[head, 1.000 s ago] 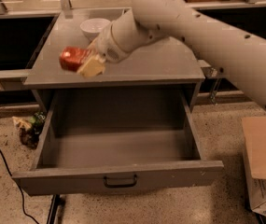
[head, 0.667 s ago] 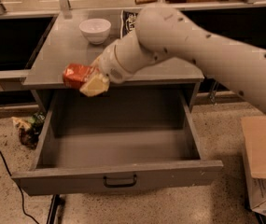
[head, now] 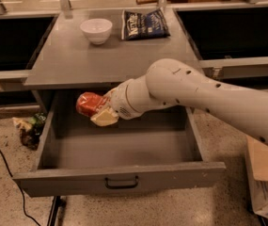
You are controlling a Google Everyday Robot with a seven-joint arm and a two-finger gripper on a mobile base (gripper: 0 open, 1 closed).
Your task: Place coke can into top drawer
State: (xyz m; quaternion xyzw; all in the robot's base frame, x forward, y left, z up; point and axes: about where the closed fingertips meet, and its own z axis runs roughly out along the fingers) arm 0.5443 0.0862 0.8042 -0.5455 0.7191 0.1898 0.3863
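Note:
The coke can (head: 89,103) is red-orange and lies sideways in my gripper (head: 100,111), which is shut on it. The gripper holds the can over the back left part of the open top drawer (head: 124,147), just below the front edge of the cabinet top. The drawer is pulled out wide, with its grey front panel and black bar handle (head: 122,182) nearest the camera. My white arm (head: 204,95) reaches in from the right across the drawer.
On the grey cabinet top (head: 77,60) stand a white bowl (head: 96,30) and a dark blue chip bag (head: 144,24). A cardboard box (head: 265,175) is on the floor at the right. Crumpled litter (head: 29,128) and a black cable (head: 11,182) lie at the left.
The gripper with the can has moved from above the cabinet top, forward and down, to over the open drawer. The bowl and chip bag now show behind the arm.

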